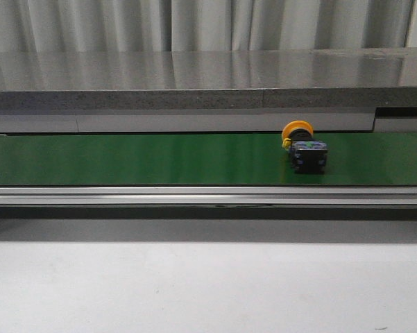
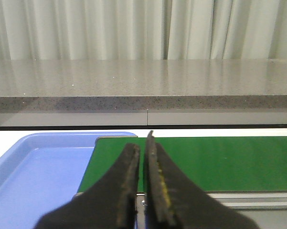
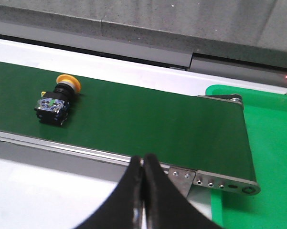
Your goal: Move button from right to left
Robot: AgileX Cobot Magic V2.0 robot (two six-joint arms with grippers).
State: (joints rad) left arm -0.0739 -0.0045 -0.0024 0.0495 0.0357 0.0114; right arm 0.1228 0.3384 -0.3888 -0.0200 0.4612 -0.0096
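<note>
A: Where are the two arms, and what do their hands do?

B: In the front view no arm is seen. The left hand (image 2: 142, 183) is held low at the end of the green belt (image 2: 219, 160), beside the blue tray (image 2: 33, 176). Its fingers (image 2: 126, 181) are pressed nearly together, only a thin slit between them, and they hold nothing.

A: And the right one?

B: The right hand (image 3: 143, 191) hovers over the near rail of the belt (image 3: 148, 121), close to the green tray (image 3: 272, 143). Its fingers (image 3: 155, 195) are closed, tips touching, with nothing between.

A: Where is the button?

B: The button (image 1: 302, 147) lies on its side on the belt (image 1: 139, 159), toward the right part (the orange cap points to the far edge). It is well apart from both hands.
</note>
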